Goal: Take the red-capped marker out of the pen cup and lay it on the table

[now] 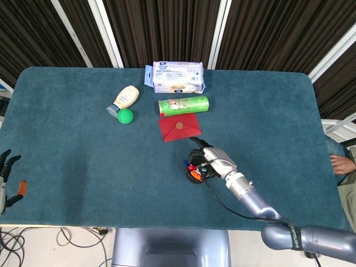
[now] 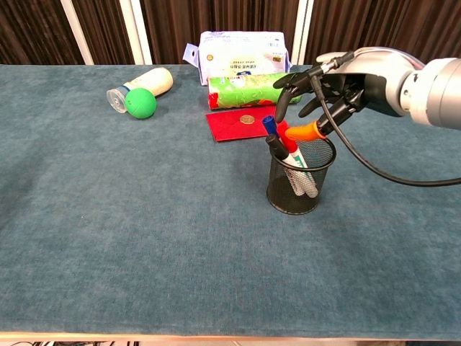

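Observation:
The black mesh pen cup (image 2: 300,180) stands near the table's middle, in front of the red pouch. In it lean the red-capped marker (image 2: 287,140), a blue-capped one (image 2: 269,124) and a black-capped one. My right hand (image 2: 337,78) hovers over the cup's right rim with fingers spread, holding nothing. Its orange thumb tip (image 2: 305,132) is just right of the red cap; I cannot tell if they touch. In the head view the right hand (image 1: 212,160) covers the cup (image 1: 194,177) partly. My left hand (image 1: 6,179) hangs open off the table's left front corner.
Behind the cup lie a red pouch (image 2: 241,122) with a coin on it, a green can (image 2: 252,89) on its side and a white wipes pack (image 2: 241,47). A mayonnaise bottle (image 2: 144,83) and a green ball (image 2: 140,103) sit at the back left.

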`<state>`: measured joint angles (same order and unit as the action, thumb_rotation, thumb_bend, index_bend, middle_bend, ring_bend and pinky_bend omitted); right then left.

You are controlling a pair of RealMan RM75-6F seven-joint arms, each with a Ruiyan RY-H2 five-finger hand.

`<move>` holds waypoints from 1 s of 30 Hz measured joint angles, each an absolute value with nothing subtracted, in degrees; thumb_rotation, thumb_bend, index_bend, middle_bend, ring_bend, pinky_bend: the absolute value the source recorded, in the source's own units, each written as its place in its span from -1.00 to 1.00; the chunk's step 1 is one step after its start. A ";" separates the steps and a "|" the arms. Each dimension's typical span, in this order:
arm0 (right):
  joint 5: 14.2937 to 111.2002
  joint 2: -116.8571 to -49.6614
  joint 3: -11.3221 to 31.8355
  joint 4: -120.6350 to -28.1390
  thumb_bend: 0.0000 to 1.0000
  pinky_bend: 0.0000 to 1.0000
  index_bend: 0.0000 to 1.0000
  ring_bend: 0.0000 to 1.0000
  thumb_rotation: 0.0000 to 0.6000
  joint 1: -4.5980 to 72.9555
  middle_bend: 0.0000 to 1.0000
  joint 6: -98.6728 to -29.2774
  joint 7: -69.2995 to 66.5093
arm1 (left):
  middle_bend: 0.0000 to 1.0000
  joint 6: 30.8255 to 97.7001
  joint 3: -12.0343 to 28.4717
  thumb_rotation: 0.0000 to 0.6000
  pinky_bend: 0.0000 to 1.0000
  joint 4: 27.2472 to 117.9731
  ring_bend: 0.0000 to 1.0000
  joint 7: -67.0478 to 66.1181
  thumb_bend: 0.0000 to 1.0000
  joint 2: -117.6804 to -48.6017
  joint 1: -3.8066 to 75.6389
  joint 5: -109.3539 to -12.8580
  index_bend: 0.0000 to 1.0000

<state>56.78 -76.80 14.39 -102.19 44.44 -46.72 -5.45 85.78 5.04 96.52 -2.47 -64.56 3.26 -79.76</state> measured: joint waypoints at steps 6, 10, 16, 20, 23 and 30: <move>56.73 -76.87 14.09 -102.10 -0.20 -0.68 -0.04 -0.92 1.00 44.45 -1.00 -46.50 -5.38 | -0.94 85.71 5.02 1.00 -0.91 96.42 -0.84 -2.52 -0.10 -64.58 3.30 -79.74 -0.70; 56.72 -77.17 13.99 -101.88 -0.20 -0.68 -0.03 -0.92 1.00 44.51 -1.00 -46.37 -5.45 | -0.94 85.75 5.03 1.00 -0.91 96.45 -0.84 -2.49 -0.10 -64.55 3.28 -79.72 -0.70; 56.78 -77.36 13.82 -101.46 -0.20 -0.68 -0.03 -0.92 1.00 44.53 -1.00 -46.16 -5.62 | -0.94 85.65 5.05 1.00 -0.91 96.43 -0.84 -2.50 -0.10 -64.53 3.33 -79.64 -0.69; 56.75 -77.53 13.66 -100.96 -0.20 -0.68 -0.03 -0.92 1.00 44.54 -1.00 -45.98 -5.67 | -0.94 85.66 5.05 1.00 -0.91 96.48 -0.84 -2.52 -0.10 -64.50 3.33 -79.63 -0.69; 56.76 -77.65 13.52 -100.45 -0.20 -0.68 -0.03 -0.92 1.00 44.52 -1.00 -45.87 -5.72 | -0.94 85.72 5.09 1.00 -0.91 96.48 -0.84 -2.43 -0.10 -64.47 3.31 -79.59 -0.69; 56.74 -77.54 13.41 -99.65 -0.20 -0.68 -0.01 -0.92 1.00 44.27 -1.00 -45.37 -6.57 | -0.94 85.60 5.04 1.00 -0.91 96.46 -0.85 -2.52 -0.10 -64.48 3.36 -79.56 -0.69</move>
